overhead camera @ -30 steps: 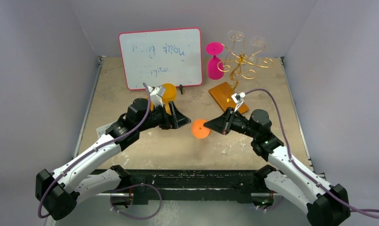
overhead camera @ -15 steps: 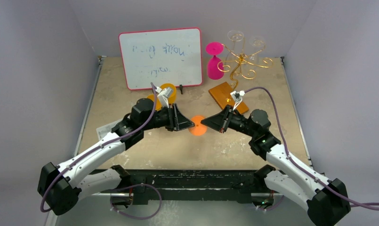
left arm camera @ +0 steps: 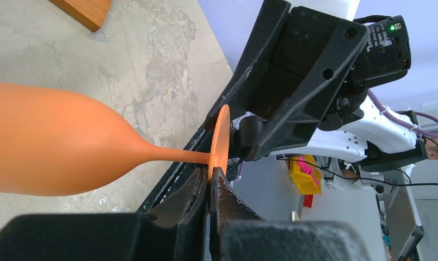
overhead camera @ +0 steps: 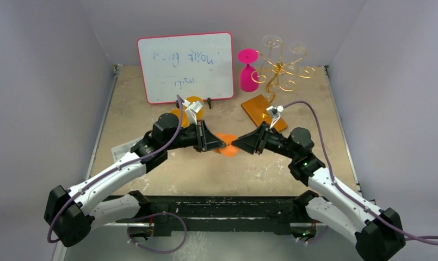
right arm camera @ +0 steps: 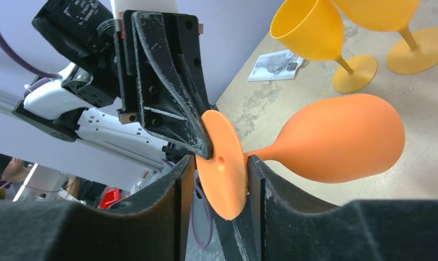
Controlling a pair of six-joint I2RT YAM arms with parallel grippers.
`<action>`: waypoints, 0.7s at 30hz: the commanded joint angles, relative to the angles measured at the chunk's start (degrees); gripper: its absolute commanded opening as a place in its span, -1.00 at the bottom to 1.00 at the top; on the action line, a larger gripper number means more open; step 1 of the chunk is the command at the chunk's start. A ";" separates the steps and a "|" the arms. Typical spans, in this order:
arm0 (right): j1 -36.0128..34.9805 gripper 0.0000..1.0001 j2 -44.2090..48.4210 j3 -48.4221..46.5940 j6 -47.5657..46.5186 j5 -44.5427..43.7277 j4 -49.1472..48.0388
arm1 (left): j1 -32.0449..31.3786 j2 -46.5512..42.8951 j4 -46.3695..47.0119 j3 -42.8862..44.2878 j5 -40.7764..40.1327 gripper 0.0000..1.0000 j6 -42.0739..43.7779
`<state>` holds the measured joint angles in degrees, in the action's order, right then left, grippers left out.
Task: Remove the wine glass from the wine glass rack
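An orange wine glass (overhead camera: 226,148) hangs upside down in the air mid-table, between the two grippers. My left gripper (left arm camera: 210,171) is shut on the left rim of its round foot (left arm camera: 222,136), with the bowl (left arm camera: 42,141) pointing down. My right gripper (right arm camera: 219,163) stands open around the same foot (right arm camera: 224,171), with a clear gap at the left finger (right arm camera: 178,190). The gold wine glass rack (overhead camera: 279,70) stands at the back right on its wooden base (overhead camera: 264,111). It carries a pink glass (overhead camera: 248,69) and two clear glasses (overhead camera: 271,42).
A red-framed whiteboard (overhead camera: 186,66) leans at the back. Two yellow-orange glasses (overhead camera: 193,104) stand upright behind my left arm, and they show in the right wrist view as two yellow glasses. A printed paper scrap (right arm camera: 273,64) lies on the table.
My left gripper moved right to the glass's foot and closed on its rim. My right gripper, which was shut on the foot, has opened.
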<state>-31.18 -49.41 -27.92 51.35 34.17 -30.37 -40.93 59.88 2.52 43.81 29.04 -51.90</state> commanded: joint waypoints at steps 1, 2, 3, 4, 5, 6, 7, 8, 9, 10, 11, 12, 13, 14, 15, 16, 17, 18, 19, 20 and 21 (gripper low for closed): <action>-0.29 -0.04 2.94 0.37 -2.18 2.23 -2.02 | -0.20 -1.97 2.86 1.66 0.12 -1.00 1.98; -0.34 0.03 3.02 1.07 -1.94 3.07 -3.06 | -0.21 -2.08 2.14 2.26 0.11 -1.00 2.53; -0.34 0.05 2.77 1.82 -1.40 3.99 -4.20 | -0.21 -2.25 1.76 2.68 0.19 -1.00 2.88; -0.36 0.06 2.41 2.30 -0.86 4.85 -5.09 | -0.18 -2.53 1.67 2.81 0.21 -1.00 3.01; -0.29 0.06 1.94 2.56 -0.06 5.55 -5.66 | -0.20 -2.85 1.69 2.62 0.09 -1.00 2.99; -0.33 0.04 1.31 2.68 0.77 6.41 -6.35 | -0.21 -3.17 1.81 2.32 -0.07 -1.00 2.82; -0.31 0.02 0.63 2.61 1.45 7.25 -7.01 | -0.21 -3.53 2.28 1.96 0.05 -1.00 2.48; -0.33 0.02 -0.10 2.50 1.74 7.98 -7.50 | -0.21 -3.83 2.94 1.38 0.31 -1.00 1.92; -0.29 -0.01 -0.75 2.04 1.88 8.70 -7.71 | -0.18 -4.34 3.98 0.86 0.36 -1.00 1.42; -0.35 -0.04 -1.36 1.83 1.99 9.00 -8.07 | -0.20 -4.71 4.59 0.33 0.29 -1.00 0.91; -0.48 -0.08 -1.92 1.58 2.41 9.58 -8.94 | -0.21 -5.27 5.11 -0.09 -0.16 -1.00 0.51; -0.66 -0.13 -2.48 1.63 3.22 10.09 -10.35 | -0.21 -5.63 5.55 -0.39 -0.42 -1.00 0.29; -0.78 -0.18 -2.99 1.72 3.68 10.78 -11.68 | -0.21 -5.98 5.63 -0.58 -0.73 -1.00 0.16; -0.91 -0.25 -3.46 1.69 4.03 10.99 -12.64 | -0.21 -6.22 5.65 -0.57 -0.86 -1.00 0.18; -0.95 -0.33 -3.76 1.65 4.33 10.92 -12.94 | -0.18 -6.27 5.54 -0.55 -0.87 -1.00 0.26; -1.08 -0.38 -4.23 1.69 4.80 10.84 -13.57 | -0.20 -6.35 5.25 -0.45 -0.87 -1.00 0.49; -1.32 -0.42 -4.59 1.79 5.50 10.89 -14.94 | -0.16 -6.30 4.97 -0.41 -0.98 -1.00 0.78; -1.52 -0.44 -4.98 2.00 6.38 11.10 -16.35 | -0.16 -6.23 4.71 -0.39 -1.04 -1.00 0.89; -1.78 -0.46 -5.36 2.14 7.03 11.43 -17.67 | -0.19 -6.10 4.48 -0.42 -1.19 -1.00 1.04; -2.04 -0.51 -5.67 2.11 7.44 11.75 -18.50 | -0.16 -5.89 4.24 -0.47 -1.35 -1.00 1.21; -2.29 -0.61 -5.79 2.04 7.40 11.86 -18.87 | -0.15 -5.79 3.85 -0.45 -1.57 -1.00 1.38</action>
<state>-32.42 -54.48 -25.26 56.49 43.62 -41.93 -40.95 54.98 2.94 42.85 28.08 -51.42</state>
